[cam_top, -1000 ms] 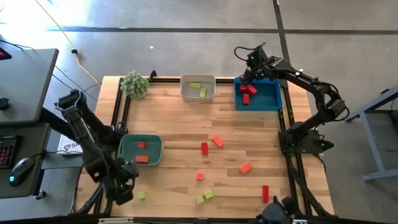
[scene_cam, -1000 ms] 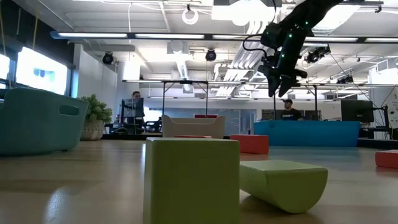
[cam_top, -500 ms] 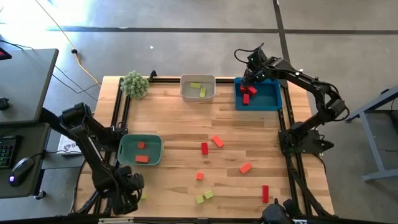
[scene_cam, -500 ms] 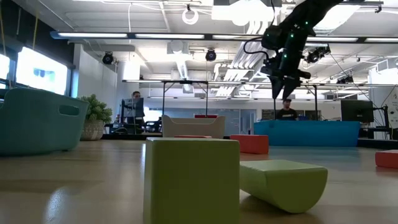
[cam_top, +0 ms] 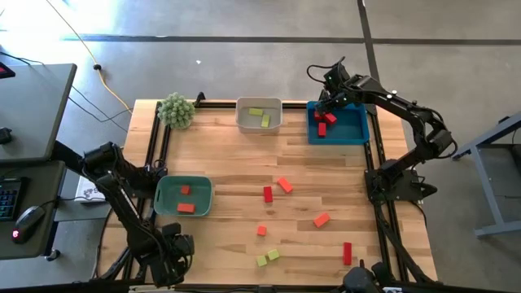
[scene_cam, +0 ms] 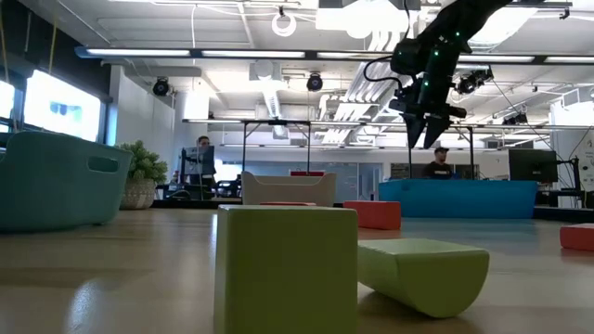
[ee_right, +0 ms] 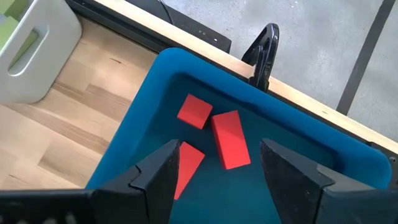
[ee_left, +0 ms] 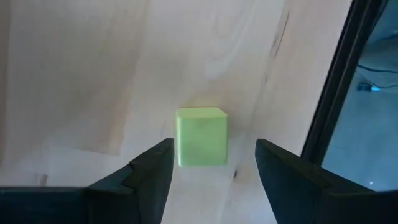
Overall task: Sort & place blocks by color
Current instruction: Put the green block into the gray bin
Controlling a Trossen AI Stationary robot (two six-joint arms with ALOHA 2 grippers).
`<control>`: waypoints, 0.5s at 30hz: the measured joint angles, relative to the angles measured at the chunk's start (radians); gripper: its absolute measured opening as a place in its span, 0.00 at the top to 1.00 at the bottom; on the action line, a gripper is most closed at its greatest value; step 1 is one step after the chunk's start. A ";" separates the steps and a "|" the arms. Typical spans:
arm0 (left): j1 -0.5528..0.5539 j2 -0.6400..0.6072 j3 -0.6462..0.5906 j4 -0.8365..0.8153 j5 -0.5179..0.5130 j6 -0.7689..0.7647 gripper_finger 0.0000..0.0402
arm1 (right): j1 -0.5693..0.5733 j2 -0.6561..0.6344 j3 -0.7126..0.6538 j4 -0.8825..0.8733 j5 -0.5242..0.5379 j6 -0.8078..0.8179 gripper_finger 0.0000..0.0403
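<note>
My left gripper (ee_left: 214, 155) is open near the table's near left corner (cam_top: 173, 252), its fingers still above a yellow-green cube (ee_left: 201, 137); the cube rests flat on the wood. My right gripper (ee_right: 217, 158) is open and hovers above the blue tray (cam_top: 355, 129) at the far right, also seen high up in the low view (scene_cam: 429, 130). Three dark red blocks (ee_right: 230, 140) lie in that tray. Loose red (cam_top: 268, 194), orange (cam_top: 321, 220) and yellow-green blocks (cam_top: 267, 257) lie scattered on the table.
A white tray (cam_top: 259, 105) at the far edge holds two yellow-green blocks. A green tray (cam_top: 167, 195) at the left holds two orange blocks. A fuzzy green plant (cam_top: 177, 109) stands at the far left corner. A black frame rail (ee_left: 339, 93) runs beside the left gripper.
My left arm has swung toward the table's near edge and lowered, bringing its open gripper down to just above the yellow-green cube near the near left corner. My right gripper has stayed above the blue tray.
</note>
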 joint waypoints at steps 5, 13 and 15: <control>0.006 0.051 0.000 -0.009 0.000 0.000 0.46 | 0.000 0.000 0.000 0.000 0.000 0.003 0.48; 0.014 0.099 0.000 0.005 -0.002 -0.002 0.47 | 0.000 0.000 0.000 -0.004 0.000 0.007 0.48; 0.020 0.107 0.000 0.005 0.008 -0.002 0.49 | 0.000 0.000 0.000 -0.004 0.000 0.006 0.48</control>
